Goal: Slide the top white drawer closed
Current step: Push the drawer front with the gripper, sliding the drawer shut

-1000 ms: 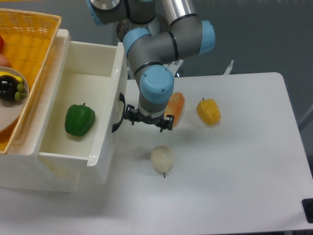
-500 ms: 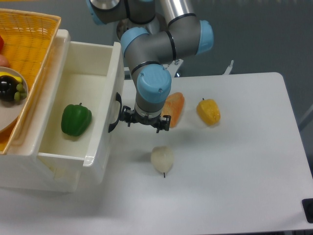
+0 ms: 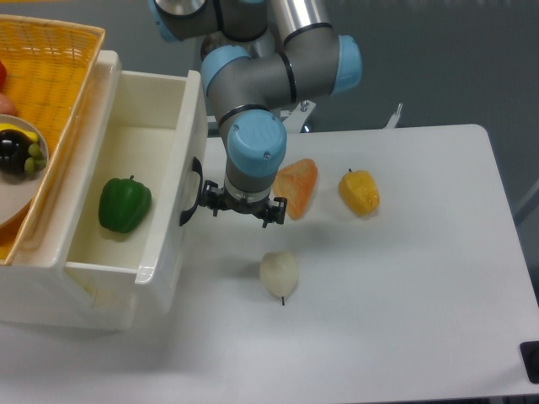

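Presently listed: drawer [image 3: 160, 168], white, deep, standing partly pulled out at the left of the worktop [image 3: 404, 303], its front panel facing right with a black curved handle [image 3: 190, 192]. Inside it, on the floor of the tray, a green pepper [image 3: 124, 204]. Gripper [image 3: 242, 207] pointing down, just beside the handle on its right; the left tip appears to touch or nearly touch the handle, contact not certain. Jaws seen from above, under the wrist: spread wide open. Right of the gripper, an orange piece [image 3: 296, 186], partly hidden by the wrist. Further right, a yellow pepper [image 3: 359, 191]. Below the gripper, apart from it, a pale round item with a short dark stem [image 3: 279, 273]. Yellow basket [image 3: 50, 76] at upper left, resting over the cabinet top beside the drawer.
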`<state>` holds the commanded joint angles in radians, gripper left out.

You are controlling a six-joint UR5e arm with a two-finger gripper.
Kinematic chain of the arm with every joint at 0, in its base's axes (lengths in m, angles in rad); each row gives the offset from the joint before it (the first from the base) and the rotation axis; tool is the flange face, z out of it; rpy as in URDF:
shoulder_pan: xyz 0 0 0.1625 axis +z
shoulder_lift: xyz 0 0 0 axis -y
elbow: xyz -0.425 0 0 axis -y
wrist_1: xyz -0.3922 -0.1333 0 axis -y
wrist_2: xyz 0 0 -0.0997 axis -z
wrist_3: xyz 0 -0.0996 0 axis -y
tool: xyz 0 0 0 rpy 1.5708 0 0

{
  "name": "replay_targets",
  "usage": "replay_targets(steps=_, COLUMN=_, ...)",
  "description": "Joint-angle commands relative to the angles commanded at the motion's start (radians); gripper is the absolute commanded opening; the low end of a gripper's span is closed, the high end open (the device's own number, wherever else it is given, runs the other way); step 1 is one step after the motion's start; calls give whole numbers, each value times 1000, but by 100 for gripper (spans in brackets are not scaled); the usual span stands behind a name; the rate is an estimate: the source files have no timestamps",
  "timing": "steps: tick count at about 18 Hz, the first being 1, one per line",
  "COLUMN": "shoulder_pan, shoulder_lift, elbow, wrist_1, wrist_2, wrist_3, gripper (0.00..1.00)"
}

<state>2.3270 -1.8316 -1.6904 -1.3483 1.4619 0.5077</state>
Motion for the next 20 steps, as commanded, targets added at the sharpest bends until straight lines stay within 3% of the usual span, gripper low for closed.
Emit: replay_targets(steps=20, shoulder_pan=-72, shoulder_lift=14, elbow=-2, wrist_1=-15, wrist_2=0, wrist_3=-55, gripper=100)
